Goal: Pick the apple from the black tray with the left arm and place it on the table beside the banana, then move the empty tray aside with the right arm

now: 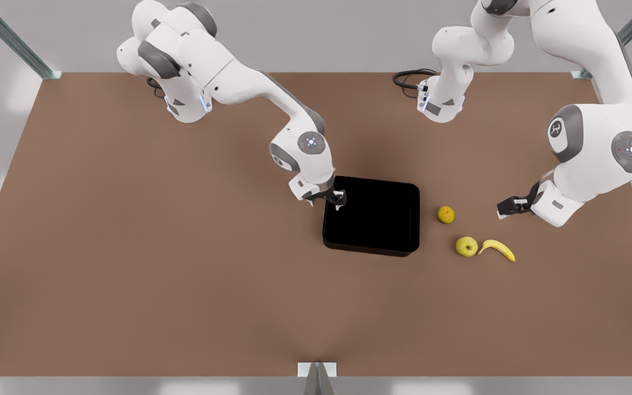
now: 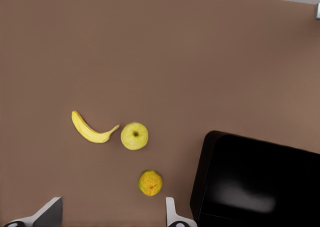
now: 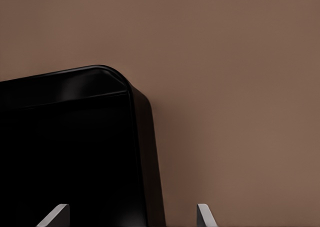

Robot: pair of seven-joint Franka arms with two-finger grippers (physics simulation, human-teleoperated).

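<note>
The black tray (image 1: 373, 216) lies empty near the middle of the table (image 1: 129, 247). On the front view's right of it, the apple (image 1: 466, 246) rests on the table with the banana (image 1: 497, 249) right beside it, its tip almost touching. My left gripper (image 1: 502, 209) hovers open and empty a little behind the banana. The left wrist view looks down on the apple (image 2: 134, 136), the banana (image 2: 92, 129) and the tray (image 2: 260, 182). My right gripper (image 1: 325, 204) is open at the tray's edge on the front view's left, with a finger on each side of the tray (image 3: 70, 152) rim near a corner.
A duller orange-yellow bumpy fruit (image 1: 446, 214) sits between the tray and the left gripper, just behind the apple; the left wrist view shows this bumpy fruit (image 2: 150, 182) too. Bare tabletop stretches across the front view's left and front. Metal frame posts stand at the table's corners.
</note>
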